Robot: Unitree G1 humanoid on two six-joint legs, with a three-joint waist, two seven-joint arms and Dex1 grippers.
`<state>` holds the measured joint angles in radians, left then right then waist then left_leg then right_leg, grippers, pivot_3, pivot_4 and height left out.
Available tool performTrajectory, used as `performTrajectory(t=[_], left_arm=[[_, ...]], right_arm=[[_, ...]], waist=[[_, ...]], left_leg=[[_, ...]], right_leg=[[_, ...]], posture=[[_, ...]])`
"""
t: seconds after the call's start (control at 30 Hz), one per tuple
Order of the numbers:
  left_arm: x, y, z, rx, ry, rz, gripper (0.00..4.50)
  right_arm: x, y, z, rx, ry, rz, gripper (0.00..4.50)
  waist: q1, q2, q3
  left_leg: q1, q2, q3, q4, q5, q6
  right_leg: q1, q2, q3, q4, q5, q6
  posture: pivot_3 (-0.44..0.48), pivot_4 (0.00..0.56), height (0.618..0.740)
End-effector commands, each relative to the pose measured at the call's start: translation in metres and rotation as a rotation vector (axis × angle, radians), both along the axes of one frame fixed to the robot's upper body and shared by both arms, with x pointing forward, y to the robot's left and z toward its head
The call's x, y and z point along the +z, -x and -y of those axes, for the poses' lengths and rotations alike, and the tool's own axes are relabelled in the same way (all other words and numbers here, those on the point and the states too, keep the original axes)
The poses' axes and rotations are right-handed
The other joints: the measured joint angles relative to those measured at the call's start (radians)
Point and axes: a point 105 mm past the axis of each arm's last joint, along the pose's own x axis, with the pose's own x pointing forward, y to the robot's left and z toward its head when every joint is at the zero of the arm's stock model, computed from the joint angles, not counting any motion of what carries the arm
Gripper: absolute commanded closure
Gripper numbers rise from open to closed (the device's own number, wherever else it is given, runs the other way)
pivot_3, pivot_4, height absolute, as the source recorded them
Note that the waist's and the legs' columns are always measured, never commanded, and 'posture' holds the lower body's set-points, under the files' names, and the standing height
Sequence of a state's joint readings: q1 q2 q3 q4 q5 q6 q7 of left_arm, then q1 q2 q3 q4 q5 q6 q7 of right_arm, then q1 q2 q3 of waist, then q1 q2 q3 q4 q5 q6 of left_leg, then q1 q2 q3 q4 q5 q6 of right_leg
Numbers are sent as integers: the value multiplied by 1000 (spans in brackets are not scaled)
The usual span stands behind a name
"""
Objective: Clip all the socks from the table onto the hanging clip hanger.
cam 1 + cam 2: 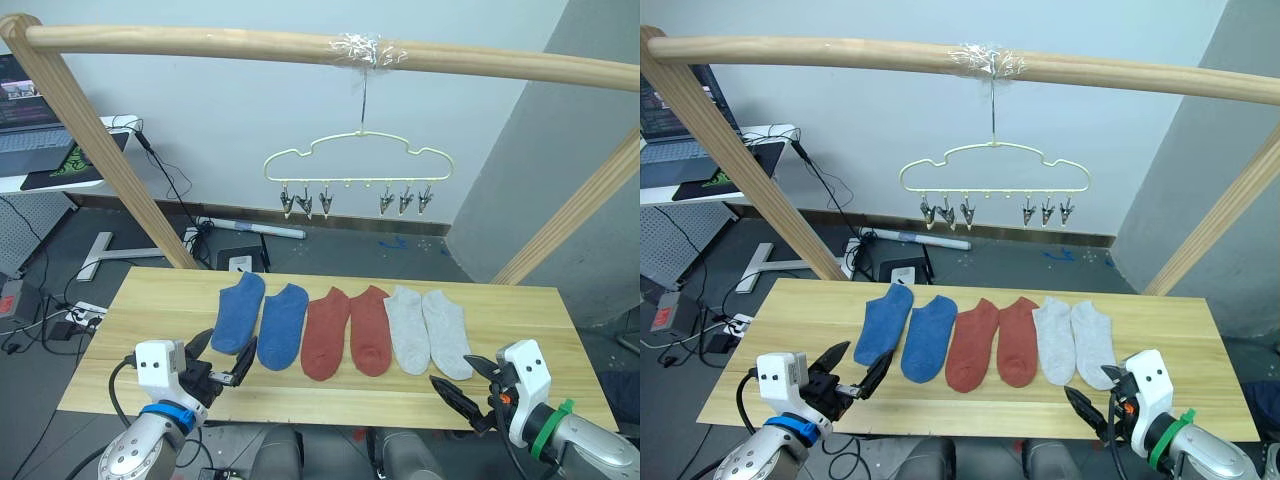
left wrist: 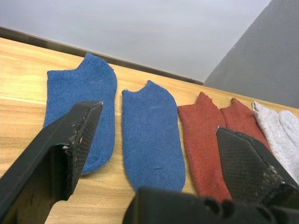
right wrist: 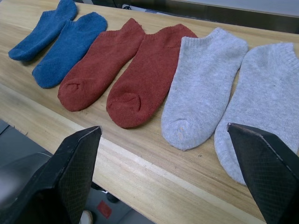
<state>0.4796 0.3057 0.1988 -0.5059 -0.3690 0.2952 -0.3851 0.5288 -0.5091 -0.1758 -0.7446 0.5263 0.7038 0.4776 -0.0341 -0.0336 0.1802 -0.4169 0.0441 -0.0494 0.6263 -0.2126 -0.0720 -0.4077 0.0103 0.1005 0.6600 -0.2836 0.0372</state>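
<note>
Our left gripper (image 1: 222,362) and right gripper (image 1: 462,385) hover low in frame, jaws apart and empty; we might pinch two neighbouring socks (image 1: 346,330) together, since they touch.

A: Left arm status?
B: Left white-housed gripper with two black fingers (image 1: 218,362) sits low at 7 o'clock, fingers spread wide, tips pointing toward 2 o'clock. Blue band on the wrist.
A: Right?
B: Right white-housed gripper with two black fingers (image 1: 468,387) low at 5 o'clock, jaws parted wide, tips pointing toward 10 o'clock. Green band on the wrist. Neither holds anything.
</note>
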Motion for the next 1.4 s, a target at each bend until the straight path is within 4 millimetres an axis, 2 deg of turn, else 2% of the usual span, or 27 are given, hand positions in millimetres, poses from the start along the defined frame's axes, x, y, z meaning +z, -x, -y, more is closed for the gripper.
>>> performTrajectory(t=[0.03,0.63,0.83,1.2,1.4], left_arm=[[11,0,5,-27,-16,54,45],[11,-2,4,-31,-30,52,45],[17,-11,6,-45,-35,66,45],[44,-48,12,-58,-30,95,45],[53,-64,25,-97,-20,103,45]], right_arm=[[6,-1,0,10,11,34,0],[8,-4,-2,25,9,54,0],[12,-8,-5,36,1,73,0],[55,-42,-17,122,13,219,0],[84,-59,-32,231,-3,290,0]], waist=[[1,0,0],[2,0,-1],[2,0,-1],[1,0,-2],[1,0,-2]], left_leg=[[0,0,0,0,0,0],[1,0,0,2,0,0],[1,0,-1,2,0,0],[2,1,-1,4,1,1],[2,0,-3,3,1,1]], right_leg=[[0,0,0,0,0,0],[1,1,0,2,0,0],[2,2,0,3,0,0],[3,3,1,5,4,1],[3,4,0,5,9,9]], posture=[[16,154,740],[16,157,740],[16,160,740],[8,158,740],[-3,156,740]])
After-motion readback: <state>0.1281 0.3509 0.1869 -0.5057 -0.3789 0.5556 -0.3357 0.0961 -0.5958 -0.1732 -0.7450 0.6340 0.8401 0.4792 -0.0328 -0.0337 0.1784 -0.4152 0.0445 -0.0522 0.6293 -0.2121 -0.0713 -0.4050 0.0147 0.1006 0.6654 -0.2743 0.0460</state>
